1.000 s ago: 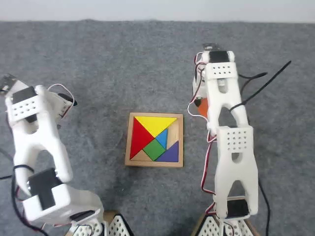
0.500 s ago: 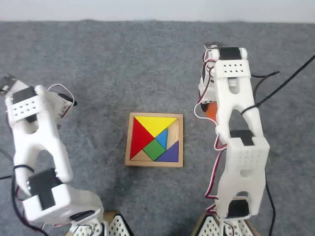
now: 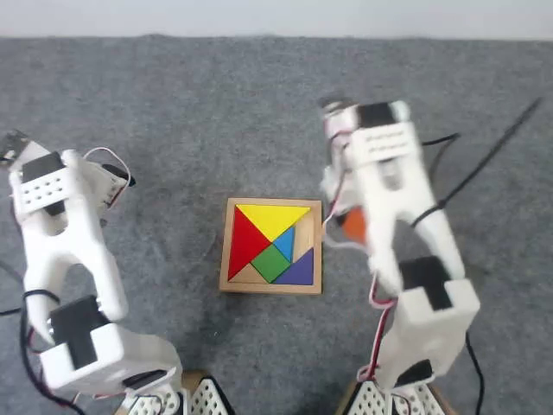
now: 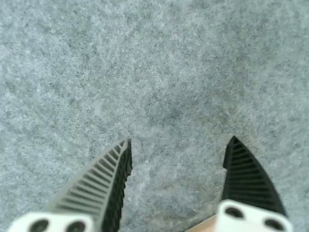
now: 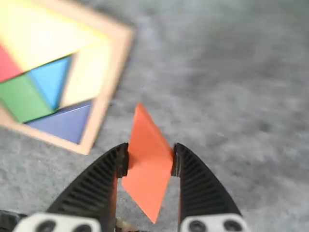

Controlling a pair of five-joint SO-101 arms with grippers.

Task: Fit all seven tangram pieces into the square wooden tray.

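From above, the tray (image 3: 272, 290) lies mid-table on the carpet (image 3: 173, 104), between the arms. Five coloured pieces (image 3: 272, 220) sit flush inside. Two pale patches are left, one along the side facing the right arm (image 3: 389, 173) and one at a near corner. Whether they are bare wood I cannot tell. The orange piece (image 3: 352, 223) hangs under that arm, just beside the tray, likely on its way to the patch facing that arm. The left arm (image 3: 60, 233) stands well apart, out of the way.

At the left wrist, the left gripper (image 4: 180, 141) is spread wide over bare carpet and holds nothing.

At the right wrist, the right gripper (image 5: 149, 157) pinches the orange piece by its two long edges. This keeps its flat face level so it can be lowered in. The piece sits outside the tray's rim (image 5: 123, 43), near the pale, slanted patch (image 5: 87, 67), whose shape seems to match it.
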